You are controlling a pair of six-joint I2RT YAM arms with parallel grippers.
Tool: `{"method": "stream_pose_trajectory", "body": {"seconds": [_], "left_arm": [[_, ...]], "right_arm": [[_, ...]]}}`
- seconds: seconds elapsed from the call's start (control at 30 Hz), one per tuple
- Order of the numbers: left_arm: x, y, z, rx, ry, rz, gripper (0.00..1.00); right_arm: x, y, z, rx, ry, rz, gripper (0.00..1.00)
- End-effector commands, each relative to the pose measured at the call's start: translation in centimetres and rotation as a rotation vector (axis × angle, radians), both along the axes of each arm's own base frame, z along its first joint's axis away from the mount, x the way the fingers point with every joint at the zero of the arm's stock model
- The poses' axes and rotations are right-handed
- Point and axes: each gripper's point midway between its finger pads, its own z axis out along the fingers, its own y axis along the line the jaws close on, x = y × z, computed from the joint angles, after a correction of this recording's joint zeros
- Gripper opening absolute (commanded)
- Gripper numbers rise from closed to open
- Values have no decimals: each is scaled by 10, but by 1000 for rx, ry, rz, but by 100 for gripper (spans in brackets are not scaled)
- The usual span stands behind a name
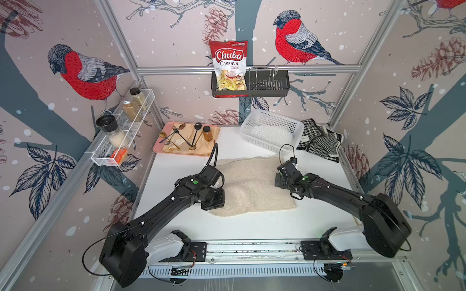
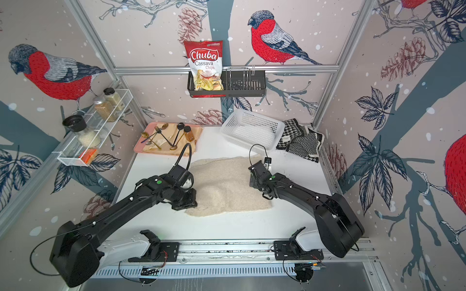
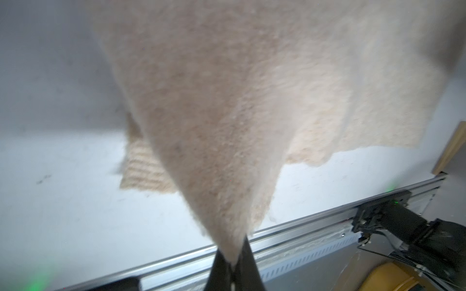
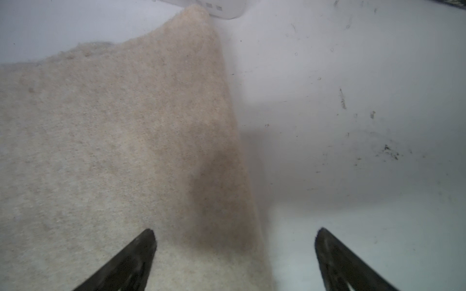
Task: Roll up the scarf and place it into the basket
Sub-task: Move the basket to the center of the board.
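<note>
A cream fuzzy scarf [image 1: 254, 186] [image 2: 227, 186] lies spread on the white table in both top views. My left gripper [image 3: 233, 255] is shut on the scarf [image 3: 227, 100] at its near left corner, and the cloth rises from the table into the pinched jaws. At the scarf's right edge my right gripper [image 4: 235, 229] stands open just above it: one finger is over the scarf [image 4: 113, 138], the other over bare table. The white perforated basket [image 1: 245, 126] [image 2: 228, 128] stands at the back right with nothing in it. One far scarf corner reaches the basket's corner [image 4: 222, 10].
A pink tray [image 1: 161, 147] with cutlery and a spice jar sits at the back left. Black-and-white patterned cloths [image 1: 320, 141] lie right of the basket. A black wall caddy [image 1: 267, 85] holds a chips bag. A white wire rack [image 1: 121, 136] with jars hangs on the left wall.
</note>
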Motion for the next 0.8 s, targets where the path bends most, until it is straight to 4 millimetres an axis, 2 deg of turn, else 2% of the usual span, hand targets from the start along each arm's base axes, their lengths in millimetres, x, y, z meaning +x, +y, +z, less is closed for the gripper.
{"method": "stream_pose_trajectory", "body": {"seconds": [0.0,0.07,0.3,0.33,0.37,0.43,0.47,0.5,0.53,0.6,0.67,0.73,0.77], "left_arm": [[-24,33,-15,143,63,17,0],[-27,42,-19,179,77,32,0],[-13,75,-15,362,36,115,0],[-13,79,-14,395,44,113,10],[-10,84,-13,429,42,112,35],[-1,90,-3,484,19,121,71],[8,94,8,509,-12,142,85],[18,94,18,513,-51,160,93],[31,89,30,490,-103,172,96],[57,73,51,408,-205,194,96],[81,49,68,286,-278,200,95],[97,22,75,167,-306,170,86],[102,11,73,128,-303,156,74]], "right_arm": [[7,7,2,8,-16,22,99],[7,7,-2,5,-10,24,99],[2,3,-11,3,12,22,99],[3,4,-10,8,10,25,99],[2,5,-9,10,9,31,99],[3,11,-5,17,-1,54,99],[4,17,-1,22,-9,72,99],[3,23,2,26,-13,91,99],[3,32,6,34,-22,119,100],[-1,50,10,52,-24,175,99],[-9,68,9,74,-11,230,95],[-19,84,6,100,4,273,92],[-24,92,4,118,13,294,90]]}}
